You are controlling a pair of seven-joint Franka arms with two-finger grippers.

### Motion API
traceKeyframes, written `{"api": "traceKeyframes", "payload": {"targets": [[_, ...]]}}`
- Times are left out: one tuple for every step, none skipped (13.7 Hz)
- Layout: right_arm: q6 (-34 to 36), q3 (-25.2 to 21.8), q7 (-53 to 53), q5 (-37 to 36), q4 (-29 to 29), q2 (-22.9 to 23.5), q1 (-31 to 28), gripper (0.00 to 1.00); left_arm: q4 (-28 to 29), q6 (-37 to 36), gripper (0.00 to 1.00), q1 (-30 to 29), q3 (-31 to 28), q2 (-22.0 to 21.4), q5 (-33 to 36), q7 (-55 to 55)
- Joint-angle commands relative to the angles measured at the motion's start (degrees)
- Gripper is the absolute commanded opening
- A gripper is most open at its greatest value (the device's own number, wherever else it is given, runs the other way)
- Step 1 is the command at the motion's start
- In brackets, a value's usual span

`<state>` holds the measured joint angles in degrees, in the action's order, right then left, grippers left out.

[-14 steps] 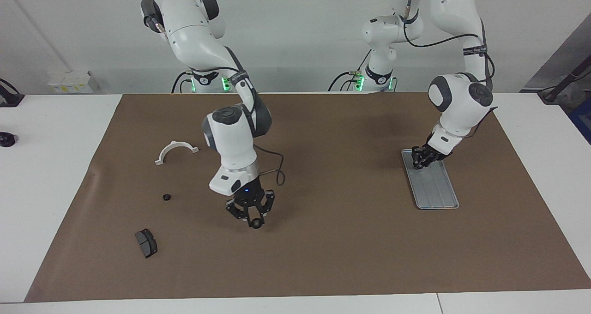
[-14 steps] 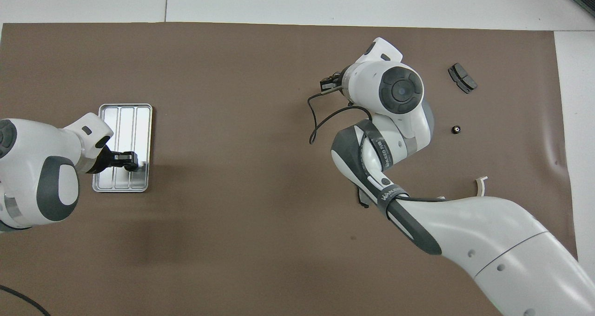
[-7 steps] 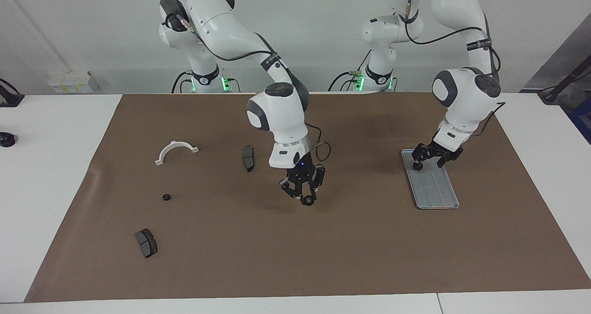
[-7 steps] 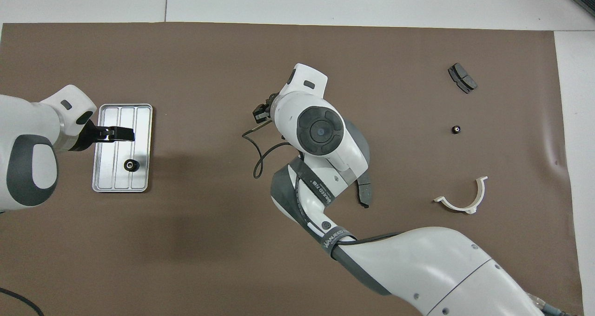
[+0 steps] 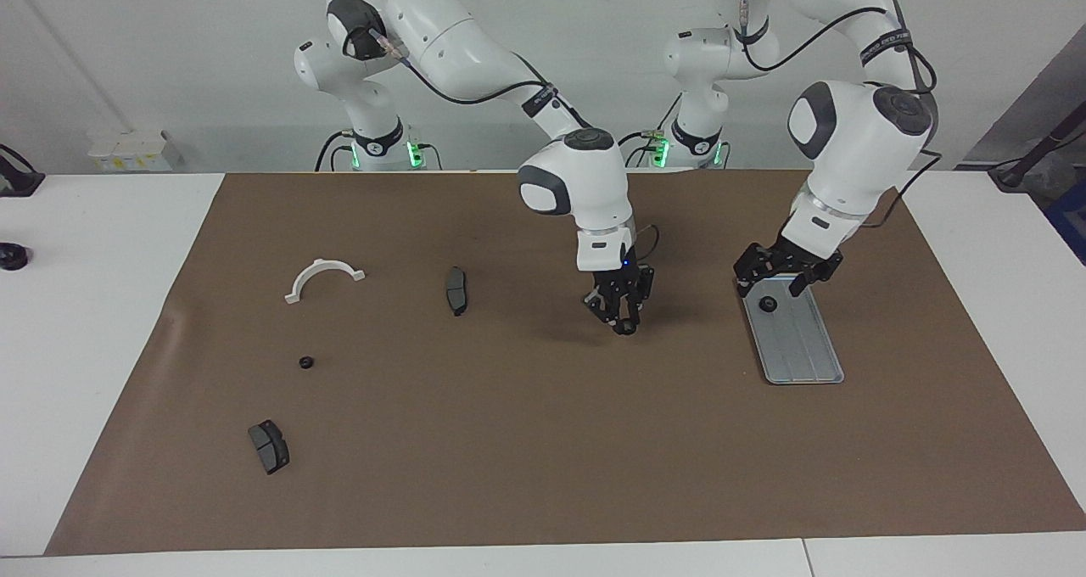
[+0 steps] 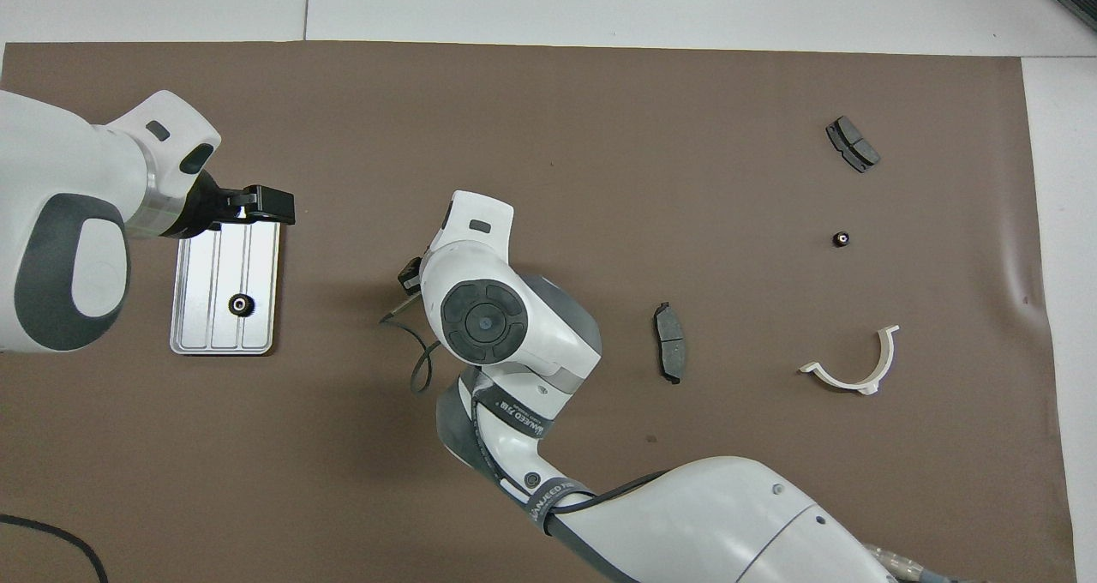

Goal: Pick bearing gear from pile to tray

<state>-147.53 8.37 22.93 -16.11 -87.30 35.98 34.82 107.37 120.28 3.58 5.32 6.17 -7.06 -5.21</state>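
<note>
- The left gripper [image 5: 770, 282], fingers spread wide and holding nothing, hangs over the end of the tray [image 5: 806, 352] farthest from the robots. 1 tray gear [image 5: 768, 305] lies in the tray toward the other end.
- The right gripper [image 5: 625, 326] is over the bare mat [image 5: 543, 441] mid-table, fingertips pinched on a carried gear [image 5: 625, 329], a small dark round piece.
- From that gripper the tray lies toward the left arm's end, its long axis running away from the robots. The carry looks sideways, and the left gripper may crowd the drop.
- Farther out, 1 loose gear [image 5: 306, 362] rests at the right arm's end.
</note>
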Motion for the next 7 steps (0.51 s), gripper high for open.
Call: {"api": "traceKeyframes", "payload": {"targets": [[0.5, -0.2, 1.9, -1.9, -0.1, 0.1, 0.3, 0.54, 0.1, 4.0, 1.00, 1.2, -0.7, 1.2, -0.1, -0.7], [0.6, -0.2, 1.9, -1.9, -0.1, 0.1, 0.4, 0.59, 0.2, 5.2, 1.00, 2.0, -0.7, 1.4, -0.1, -0.9], [0.6, -0.3, 1.9, -2.0, -0.1, 0.1, 0.3, 0.64, 0.2, 5.9, 1.00, 2.2, -0.7, 1.8, -0.1, -1.7], [0.6, -0.4, 1.9, -1.9, 0.2, 0.1, 0.3, 0.66, 0.0, 7.2, 1.00, 2.4, -0.7, 2.7, -0.1, -2.7], [0.8, -0.5, 2.0, -1.9, 0.3, 0.1, 0.2, 0.66, 0.0, 9.0, 1.00, 4.6, -0.7, 3.8, -0.1, -5.0], [1.2, -0.5, 1.9, -2.0, 0.5, -0.2, -0.7, 0.66, 0.0, 10.7, 1.00, 7.1, -0.9, 5.8, 0.1, -9.2], [1.9, -0.6, 1.9, -2.1, 0.6, -0.5, -1.9, 0.66, 0.1, 12.9, 1.00, 9.1, -0.8, 7.3, 2.5, -13.9]]}}
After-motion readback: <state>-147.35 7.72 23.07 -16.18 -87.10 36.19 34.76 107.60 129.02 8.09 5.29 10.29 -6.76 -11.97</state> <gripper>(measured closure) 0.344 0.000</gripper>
